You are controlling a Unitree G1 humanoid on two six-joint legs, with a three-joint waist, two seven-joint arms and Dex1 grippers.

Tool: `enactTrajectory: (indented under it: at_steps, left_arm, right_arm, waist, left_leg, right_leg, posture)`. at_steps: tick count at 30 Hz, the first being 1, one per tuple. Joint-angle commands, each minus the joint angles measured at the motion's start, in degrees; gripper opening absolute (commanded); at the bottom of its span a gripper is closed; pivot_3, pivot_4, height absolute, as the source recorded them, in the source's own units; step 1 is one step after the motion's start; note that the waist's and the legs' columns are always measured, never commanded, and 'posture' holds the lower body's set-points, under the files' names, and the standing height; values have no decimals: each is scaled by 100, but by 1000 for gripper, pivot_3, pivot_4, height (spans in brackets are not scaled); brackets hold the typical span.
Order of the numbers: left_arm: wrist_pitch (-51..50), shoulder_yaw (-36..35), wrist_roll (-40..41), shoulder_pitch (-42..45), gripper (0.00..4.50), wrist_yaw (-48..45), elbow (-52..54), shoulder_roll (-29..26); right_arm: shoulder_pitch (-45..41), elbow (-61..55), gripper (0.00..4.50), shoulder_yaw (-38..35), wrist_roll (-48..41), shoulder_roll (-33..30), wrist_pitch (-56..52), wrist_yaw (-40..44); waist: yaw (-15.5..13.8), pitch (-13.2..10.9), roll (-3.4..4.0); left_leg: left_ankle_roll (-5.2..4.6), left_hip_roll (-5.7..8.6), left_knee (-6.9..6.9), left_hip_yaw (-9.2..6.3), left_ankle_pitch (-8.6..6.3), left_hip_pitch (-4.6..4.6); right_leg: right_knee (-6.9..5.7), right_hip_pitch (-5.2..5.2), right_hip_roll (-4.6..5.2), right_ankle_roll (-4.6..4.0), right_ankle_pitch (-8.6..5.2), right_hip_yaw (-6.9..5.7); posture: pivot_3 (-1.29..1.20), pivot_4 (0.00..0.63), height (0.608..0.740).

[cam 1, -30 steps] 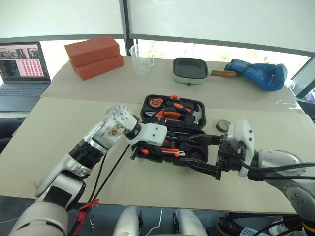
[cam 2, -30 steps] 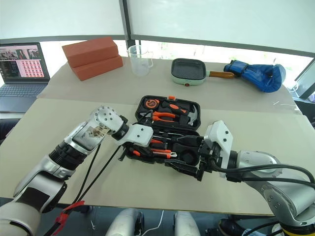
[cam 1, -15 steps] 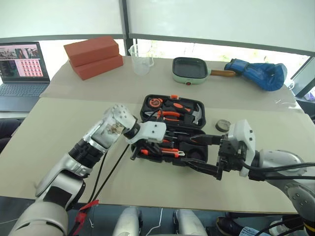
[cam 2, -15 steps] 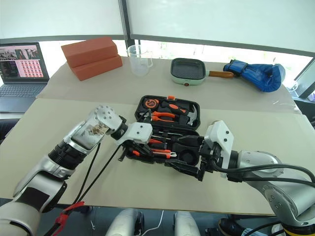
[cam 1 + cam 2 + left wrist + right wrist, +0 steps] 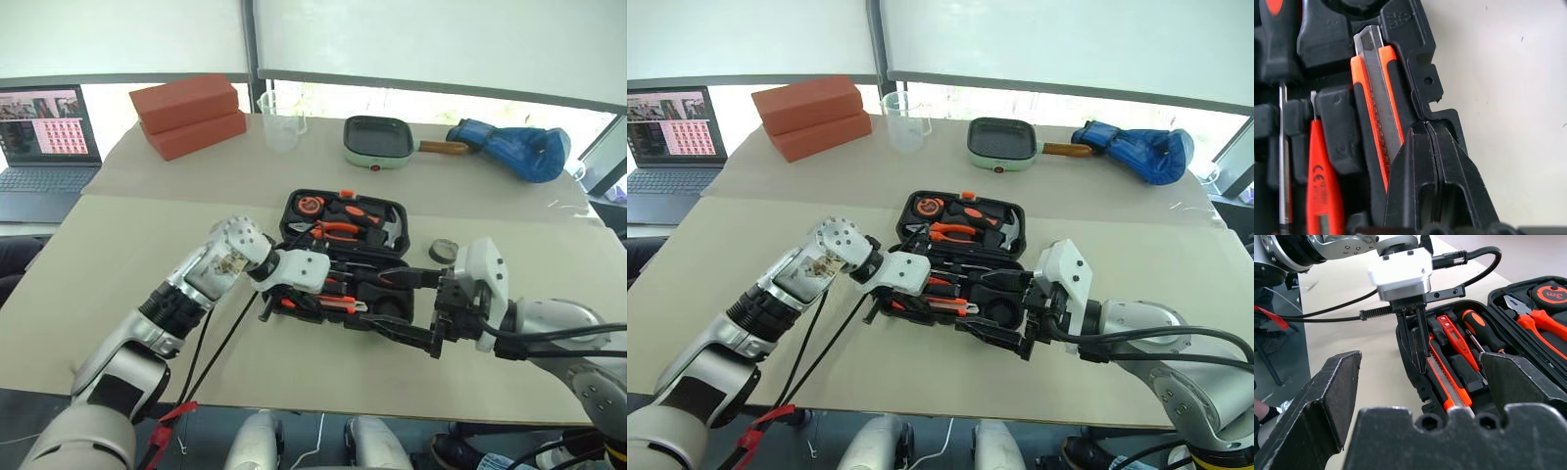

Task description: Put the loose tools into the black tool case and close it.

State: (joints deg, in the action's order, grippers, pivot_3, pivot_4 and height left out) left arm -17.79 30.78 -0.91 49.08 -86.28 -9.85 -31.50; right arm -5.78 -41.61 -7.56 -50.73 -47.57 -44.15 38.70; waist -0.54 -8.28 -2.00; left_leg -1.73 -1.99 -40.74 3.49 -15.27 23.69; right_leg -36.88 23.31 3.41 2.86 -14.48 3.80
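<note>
Your left pincer (image 5: pixel 1435 161) is pinched shut right on the utility knife (image 5: pixel 1376 112), so press it flat into its slot while the right pincer (image 5: pixel 407 308) waits wide open.

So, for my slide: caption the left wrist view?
Shut left gripper pressing on the knife at the open case edge.

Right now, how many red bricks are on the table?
2. The upper brick lies stacked on the lower brick, at the table's far left beside the clear measuring cup. None appears hidden.
</note>
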Motion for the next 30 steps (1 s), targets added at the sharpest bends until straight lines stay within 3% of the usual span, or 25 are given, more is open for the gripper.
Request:
enactTrajectory:
  at_steps: [1, 10, 13, 16, 19, 23, 30]
  left_arm:
    - [-29, -250, 36, 295, 63, 91, -154, 35]
    - [317, -153, -247, 405, 63, 599, -670, 427]
    - [528, -446, -155, 374, 63, 1101, -861, 713]
    - [412, -1178, 345, 287, 63, 1510, -631, 818]
    - [-492, -1640, 905, 99, 63, 1319, 18, 519]
    - [-1783, -2262, 1831, -334, 1087, 1008, 1124, -198]
    - [-2733, -3700, 3131, -1768, 3633, 728, 2867, -1811]
  right_arm:
    - [-37, -102, 4500, -115, -31, -34, 50, 22]
    - [-37, -27, 4500, -108, 115, -45, 105, 46]
    - [57, 61, 4500, -205, 429, -88, 196, -36]
    - [396, 362, 4500, -760, 754, -256, 286, 0]
    - [833, 742, 4500, -1408, 966, -494, 396, 277]
    - [1574, 1481, 4500, -2430, 1208, -821, 532, 970]
    - [2251, 3048, 4500, -3357, 1828, -1450, 1046, 2212]
  waist:
    - [0, 0, 0]
    - [-8, -2, -2]
    - [-19, -2, -3]
    - [-18, -4, -4]
    - [10, -4, -3]
    - [40, -4, 2]
    - [87, -7, 6]
  left_leg:
    - [0, 0, 0, 0, 0, 3]
    - [0, 2, 0, 0, 0, 10]
    - [0, 2, 1, -1, 0, 10]
    - [0, 4, 0, -1, 0, 18]
    - [0, 3, 0, -1, 0, 34]
    - [0, 3, 3, 1, 0, 50]
    - [1, -1, 3, 9, 0, 48]
  right_leg:
    - [1, 2, 0, 0, 0, 0]
    - [8, 4, 2, 1, 0, 0]
    - [8, 5, 2, 1, 0, 0]
    - [11, 9, 4, 3, 2, 0]
    - [8, 27, 5, 4, 2, 1]
    - [-17, 64, 1, 3, 2, 10]
    - [-17, 67, 3, 3, 1, 17]
  posture:
    - [0, 150, 740]
    - [0, 150, 740]
    - [0, 150, 740]
    - [0, 150, 740]
    - [0, 150, 740]
    - [0, 150, 740]
    - [0, 150, 740]
